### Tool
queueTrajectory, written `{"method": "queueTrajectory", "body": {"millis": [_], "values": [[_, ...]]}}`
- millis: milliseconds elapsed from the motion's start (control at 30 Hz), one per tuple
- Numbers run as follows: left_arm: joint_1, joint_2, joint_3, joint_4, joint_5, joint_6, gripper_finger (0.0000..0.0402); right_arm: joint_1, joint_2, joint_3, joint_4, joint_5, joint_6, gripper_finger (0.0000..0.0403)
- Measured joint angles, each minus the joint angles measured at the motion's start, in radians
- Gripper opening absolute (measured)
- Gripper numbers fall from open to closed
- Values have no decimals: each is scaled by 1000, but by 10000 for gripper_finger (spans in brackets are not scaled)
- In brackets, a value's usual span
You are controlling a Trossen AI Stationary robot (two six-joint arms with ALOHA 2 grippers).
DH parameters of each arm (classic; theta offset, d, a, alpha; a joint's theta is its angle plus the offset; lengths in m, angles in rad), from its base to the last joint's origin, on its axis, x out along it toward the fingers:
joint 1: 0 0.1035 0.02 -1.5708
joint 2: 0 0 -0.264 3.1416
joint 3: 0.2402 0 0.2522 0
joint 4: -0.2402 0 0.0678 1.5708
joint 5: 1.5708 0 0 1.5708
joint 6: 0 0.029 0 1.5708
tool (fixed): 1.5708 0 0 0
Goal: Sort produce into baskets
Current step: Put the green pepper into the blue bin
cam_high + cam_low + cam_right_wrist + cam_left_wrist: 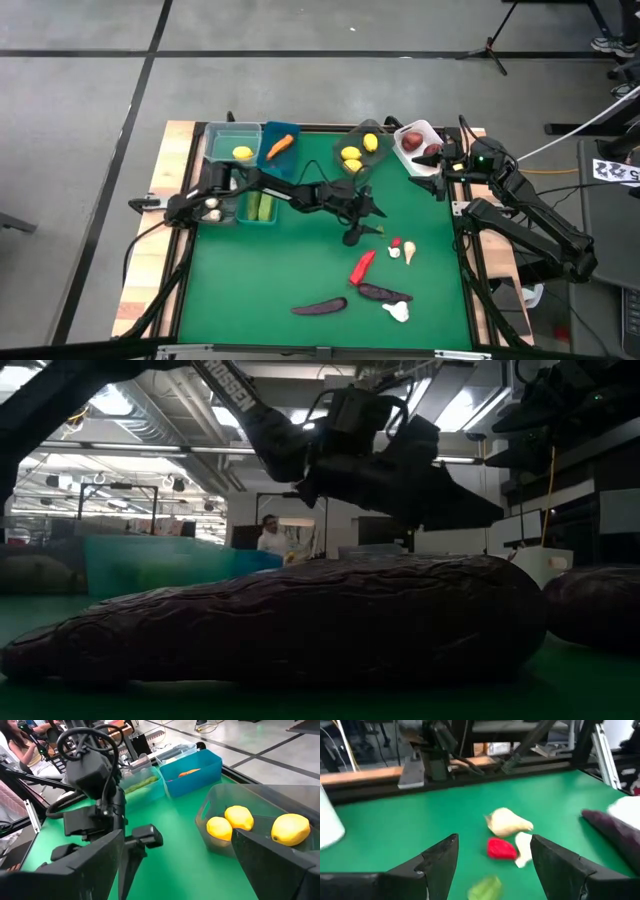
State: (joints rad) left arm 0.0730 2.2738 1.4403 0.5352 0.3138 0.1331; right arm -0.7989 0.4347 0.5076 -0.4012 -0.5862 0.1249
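My left gripper (368, 222) (492, 865) is open and empty, above the green mat near its middle. Just beyond its fingers lie a garlic bulb (507, 822) (408, 250), a small red piece (501, 849) with a white piece beside it, and a dark purple eggplant (615, 827) (385, 293). A red pepper (362, 265), a second eggplant (318, 307) (300, 620) and another garlic bulb (397, 312) lie nearer the front edge. My right gripper (438, 174) (175, 865) is open and empty, beside the white basket (432, 128) that holds red apples.
Along the far edge stand a clear green basket (222, 130) with a lemon, a blue basket (270, 132) with a carrot, and a grey basket (352, 135) (215, 805) with lemons. A teal basket (244, 208) with cucumbers sits under my left arm. Garlic bulbs (212, 208) lie left of it.
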Motion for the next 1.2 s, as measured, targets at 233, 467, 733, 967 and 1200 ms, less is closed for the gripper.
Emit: {"method": "queueTrajectory", "body": {"millis": [233,467,733,967,1200], "values": [[-8,88,103,-34,11,10,244,0,0,0,0,3,0,369],[2,98,153,-210,16,94,244,0,0,0,-5,3,0,369],[18,99,153,-222,24,102,244,0,0,0,-5,3,0,369],[18,113,153,-229,24,104,244,0,0,0,-5,3,0,369],[6,183,208,-235,23,104,244,0,0,0,-5,4,0,369]]}}
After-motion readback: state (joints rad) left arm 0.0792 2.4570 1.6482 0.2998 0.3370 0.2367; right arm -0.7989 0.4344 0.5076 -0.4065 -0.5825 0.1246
